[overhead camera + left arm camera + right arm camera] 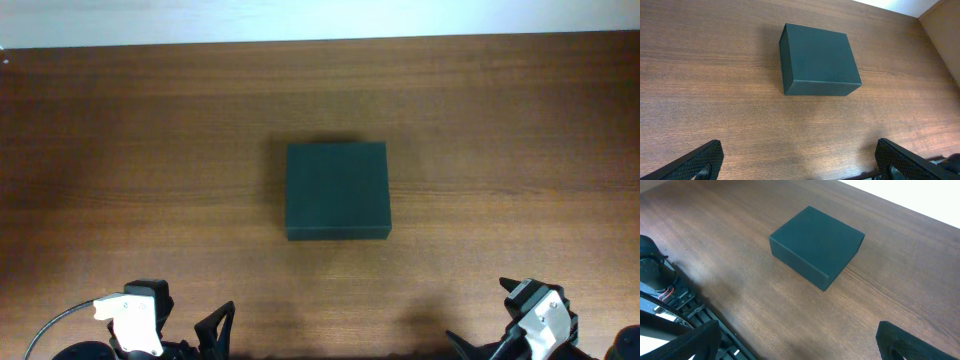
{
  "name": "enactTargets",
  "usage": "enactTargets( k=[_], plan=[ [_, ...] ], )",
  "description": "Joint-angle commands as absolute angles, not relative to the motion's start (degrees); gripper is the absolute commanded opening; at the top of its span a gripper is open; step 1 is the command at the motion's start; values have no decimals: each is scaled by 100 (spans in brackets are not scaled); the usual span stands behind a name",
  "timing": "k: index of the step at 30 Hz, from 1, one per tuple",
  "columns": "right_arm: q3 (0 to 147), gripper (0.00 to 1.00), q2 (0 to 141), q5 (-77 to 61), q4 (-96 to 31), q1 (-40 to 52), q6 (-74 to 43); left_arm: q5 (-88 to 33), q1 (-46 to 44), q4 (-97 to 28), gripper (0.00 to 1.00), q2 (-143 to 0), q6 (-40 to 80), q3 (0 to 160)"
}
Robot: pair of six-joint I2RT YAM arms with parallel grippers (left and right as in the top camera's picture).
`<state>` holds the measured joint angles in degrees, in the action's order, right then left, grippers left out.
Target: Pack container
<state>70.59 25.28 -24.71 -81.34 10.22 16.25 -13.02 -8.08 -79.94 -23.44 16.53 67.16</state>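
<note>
- Two grippers, one left and one right, both at the near edge of the table [120,150].
- Left gripper [801,161]: stands wide, with two black fingers [699,161] far apart at the bottom corners of its wrist view, and holds nothing.
- Right gripper [797,342]: likewise stands wide, with two dark fingers [905,341] spread to either side, and grips nothing.
- One container [336,190]: sits flat near the middle of the table, well apart from both grippers and farther out than either.
- Looks dark green, matte and plain; rectangular with crisp edges, top closed flat, a darker front wall facing the grippers.
- Lies slightly turned in the left wrist view and corner-on in the right wrist view.
- One table: brown wood with grain running side to side, a pale strip beyond its far edge.
</note>
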Motion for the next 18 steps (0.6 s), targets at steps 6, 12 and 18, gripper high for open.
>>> enactTargets(
  k=[6, 12, 18],
  plan=[
    [7017, 99, 2515, -2539, -8103, 1050, 1559, -803, -823, -7990, 99, -2318, 1710, 6667],
    [7017, 99, 2515, -2539, -8103, 1050, 1559, 436, -753, -7524, 99, -2215, 1706, 6552],
    [7017, 99, 2515, -2539, -8103, 1050, 1559, 794, -357, -6624, 99, -1739, 1522, 5671]
  ],
)
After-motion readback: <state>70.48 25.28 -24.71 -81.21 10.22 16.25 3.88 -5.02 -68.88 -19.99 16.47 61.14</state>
